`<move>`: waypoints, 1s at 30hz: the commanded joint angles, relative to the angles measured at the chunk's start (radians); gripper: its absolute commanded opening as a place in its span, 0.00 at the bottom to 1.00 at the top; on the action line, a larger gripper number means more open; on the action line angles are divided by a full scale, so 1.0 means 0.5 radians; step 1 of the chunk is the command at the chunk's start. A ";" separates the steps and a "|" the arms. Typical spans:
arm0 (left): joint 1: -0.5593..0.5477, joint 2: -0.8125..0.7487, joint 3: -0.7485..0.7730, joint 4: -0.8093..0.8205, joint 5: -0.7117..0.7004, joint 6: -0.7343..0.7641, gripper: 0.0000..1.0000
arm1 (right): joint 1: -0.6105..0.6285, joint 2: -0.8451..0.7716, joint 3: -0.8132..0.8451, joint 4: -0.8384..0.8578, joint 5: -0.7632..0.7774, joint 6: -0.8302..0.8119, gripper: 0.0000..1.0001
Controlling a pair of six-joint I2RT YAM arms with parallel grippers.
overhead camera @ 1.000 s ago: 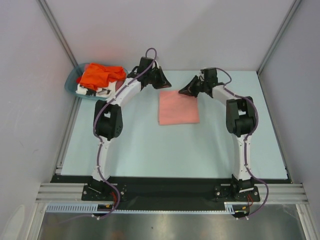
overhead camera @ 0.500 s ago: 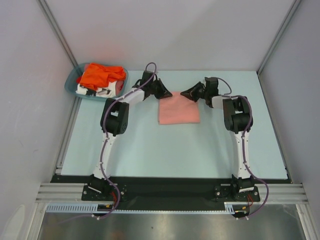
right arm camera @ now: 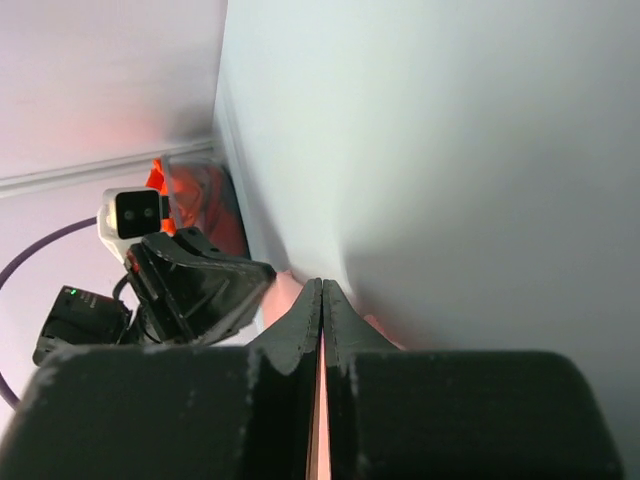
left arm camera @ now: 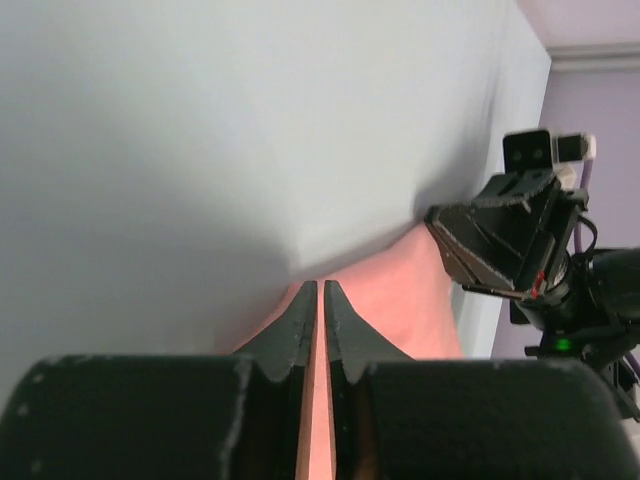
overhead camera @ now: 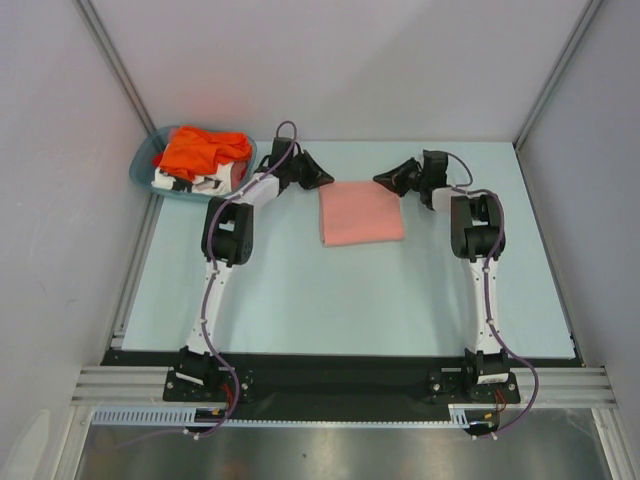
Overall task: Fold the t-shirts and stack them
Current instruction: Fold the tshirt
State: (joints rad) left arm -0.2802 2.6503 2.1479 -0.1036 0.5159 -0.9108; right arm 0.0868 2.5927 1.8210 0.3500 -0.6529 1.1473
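Observation:
The salmon-pink t-shirt [overhead camera: 361, 213] lies folded into a flat rectangle on the pale table, centre back. My left gripper [overhead camera: 321, 180] is shut, its tips low at the shirt's far left corner [left arm camera: 400, 290]. My right gripper [overhead camera: 382, 180] is shut, its tips low at the far right corner [right arm camera: 281, 295]. Both wrist views show the jaws closed with only pink cloth behind the slit. The orange t-shirt [overhead camera: 202, 148] lies crumpled on top of the white t-shirt with black print [overhead camera: 190, 182] in the basket.
The teal plastic basket [overhead camera: 140, 165] stands at the table's back left corner, close behind my left arm. Grey walls enclose the table on three sides. The pale table surface [overhead camera: 350, 300] stretches from the shirt to the arm bases.
Both grippers have come down from a raised pose to the table and moved outward to the shirt's far corners. The pink shirt has shifted slightly right.

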 commanded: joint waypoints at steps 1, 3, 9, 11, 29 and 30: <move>0.060 0.056 0.275 -0.182 -0.062 0.125 0.11 | -0.094 0.039 0.135 -0.178 0.070 -0.138 0.03; 0.057 -0.005 0.337 -0.244 -0.075 0.207 0.15 | -0.112 -0.028 0.171 -0.252 0.060 -0.174 0.03; 0.042 -0.339 0.058 -0.290 -0.023 0.290 0.33 | -0.149 -0.282 0.405 -0.830 -0.026 -0.441 0.12; 0.018 -0.453 -0.046 -0.336 -0.023 0.349 0.36 | -0.158 -0.362 0.405 -0.939 -0.056 -0.539 0.15; -0.305 -1.015 -1.295 0.017 0.186 0.278 0.13 | 0.099 -0.801 -0.497 -1.102 -0.667 -0.956 0.00; -0.302 -1.015 -1.383 0.041 0.180 0.281 0.12 | 0.096 -0.789 -0.552 -1.078 -0.676 -0.975 0.00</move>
State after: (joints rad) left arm -0.4534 2.1841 1.5185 -0.1394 0.5861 -0.7685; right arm 0.1364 2.1838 1.5963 -0.1688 -0.9123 0.7334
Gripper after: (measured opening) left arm 0.133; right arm 0.010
